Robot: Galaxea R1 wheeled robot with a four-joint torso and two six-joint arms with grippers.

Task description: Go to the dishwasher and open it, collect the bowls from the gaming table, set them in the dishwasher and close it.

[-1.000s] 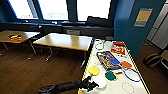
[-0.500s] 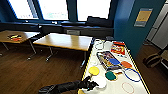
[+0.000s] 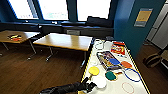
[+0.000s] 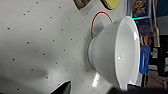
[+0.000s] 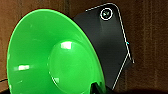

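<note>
Where my left arm reaches in over the near end of the gaming table, I see its left gripper just beside the white bowl, which stands upright on the speckled white top. From the left wrist that white bowl looms close, sitting partly over a thin red ring, but I cannot tell how far the pincer is parted or whether it touches the bowl. Beyond the white bowl on the table sit the yellow bowl, the teal bowl and, further along, the orange bowl, with a thin blue ring beside the teal one. From the right wrist I see the large green bowl tilted over the wood floor, a dark finger at its rim, so the right pincer looks clamped on it.
</note>
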